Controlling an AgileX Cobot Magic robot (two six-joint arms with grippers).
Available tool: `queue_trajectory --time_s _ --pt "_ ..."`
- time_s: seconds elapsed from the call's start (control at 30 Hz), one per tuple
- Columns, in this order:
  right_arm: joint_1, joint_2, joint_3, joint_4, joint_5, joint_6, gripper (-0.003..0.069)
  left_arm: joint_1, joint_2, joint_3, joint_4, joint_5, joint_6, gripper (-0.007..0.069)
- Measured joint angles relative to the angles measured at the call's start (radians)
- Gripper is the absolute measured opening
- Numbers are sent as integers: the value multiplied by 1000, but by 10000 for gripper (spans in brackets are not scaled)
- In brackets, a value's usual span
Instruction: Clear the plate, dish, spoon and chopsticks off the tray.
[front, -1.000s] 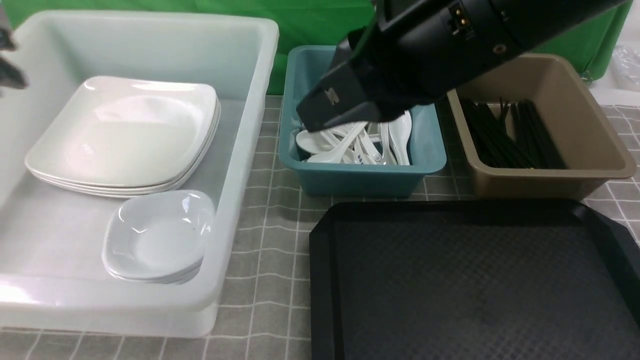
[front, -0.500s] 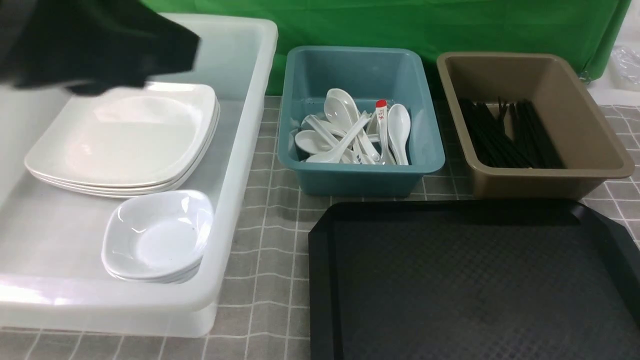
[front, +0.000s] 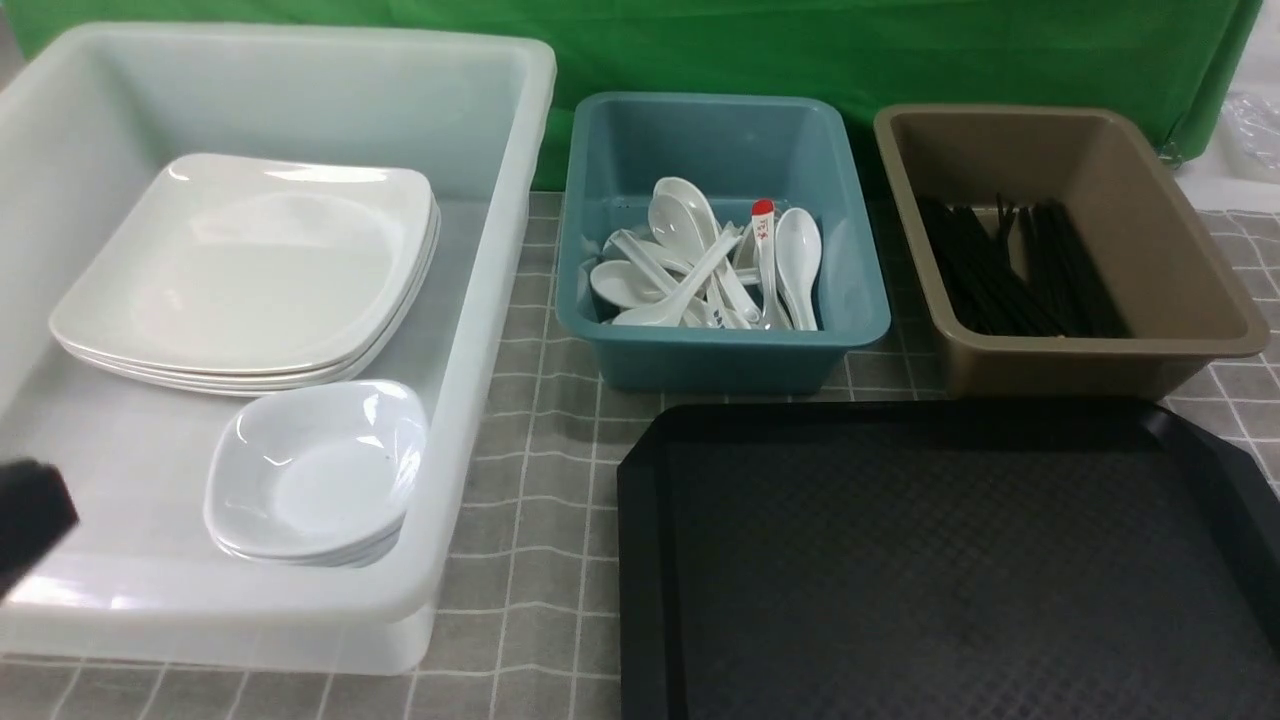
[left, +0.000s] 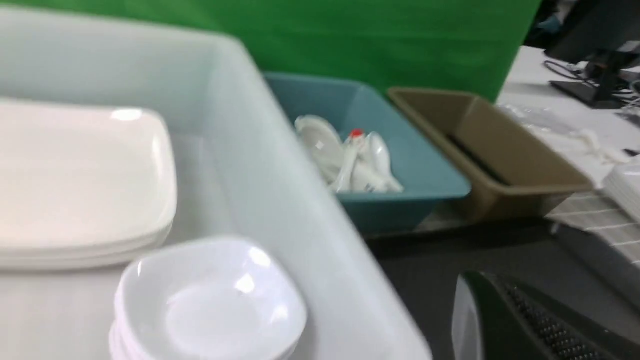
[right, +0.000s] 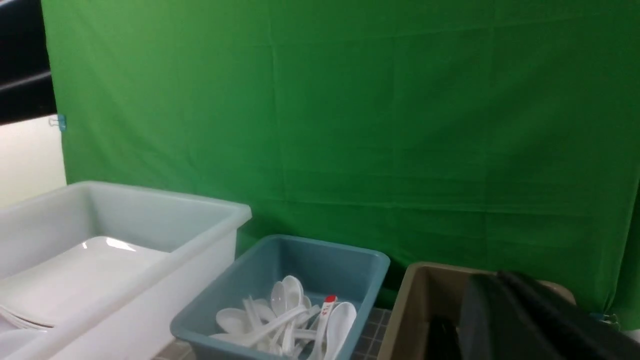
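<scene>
Beside the left gripper (front: 30, 525), shut and empty at the white plastic bin's (front: 480, 330) near corner, small white dishes (front: 318, 475) sit below stacked plates (front: 250, 270); the black diamond-textured tray (front: 940, 560) lies bare, well right; right gripper shut, unseen.

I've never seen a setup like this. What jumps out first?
Three tubs stand in a row: a big translucent white tub on the left holding stacked plates and small dishes, a teal tub of white spoons, and a brown tub of black chopsticks. In front lies a bare black tray.
</scene>
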Motion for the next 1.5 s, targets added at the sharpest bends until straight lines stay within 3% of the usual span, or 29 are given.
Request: queue_trajectory --time_s 0.23,0.37,1.0,1.1,1.17,1.3,1.5 --pt "0 -62 54 -15 -58 14 55 0 -27 194 14 -310 -21 1" --pt "0 -62 55 -20 -68 14 80 0 -27 208 16 -398 -21 1" --pt "0 -62 55 -21 -71 14 120 0 -27 209 17 -412 -21 1" --pt "0 -62 55 -21 -71 14 129 2 -34 216 9 -419 35 1" --pt "0 -62 55 -21 -71 14 134 42 -54 243 -73 -445 119 1" --pt "0 -62 55 -21 -71 14 146 235 -115 340 -243 -530 311 2" --pt "0 -62 55 -21 -71 14 162 545 -232 463 -351 -520 354 2"
